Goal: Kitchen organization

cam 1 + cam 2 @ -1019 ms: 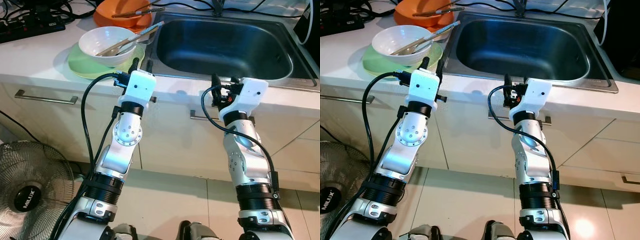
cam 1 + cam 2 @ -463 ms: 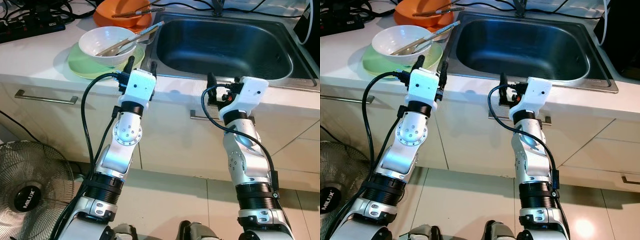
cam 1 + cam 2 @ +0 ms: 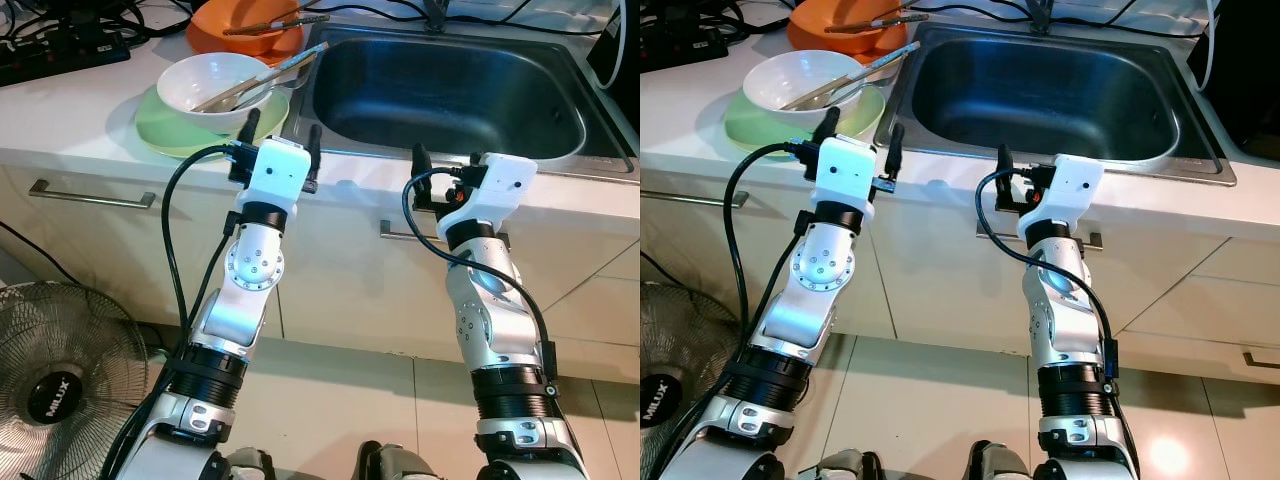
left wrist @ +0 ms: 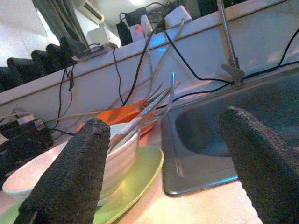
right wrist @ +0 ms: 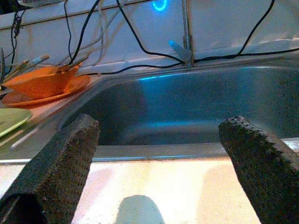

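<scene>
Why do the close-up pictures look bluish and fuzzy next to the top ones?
Right wrist view: blue glare on the sink, its near black fingers soft. Left wrist view: fingers blurred, white bowl dim. Eye views: evenly lit, sharp.

We list: white ceramic bowl [image 3: 213, 88] on round green plate [image 3: 160, 125], metal utensils [image 3: 262, 80] in it; orange dish [image 3: 243, 30] behind; stainless steel sink [image 3: 450, 95] right of them; round floor fan [image 3: 62, 370] below left.

White bowl [image 3: 213, 88] on green plate [image 3: 165, 125]
</scene>
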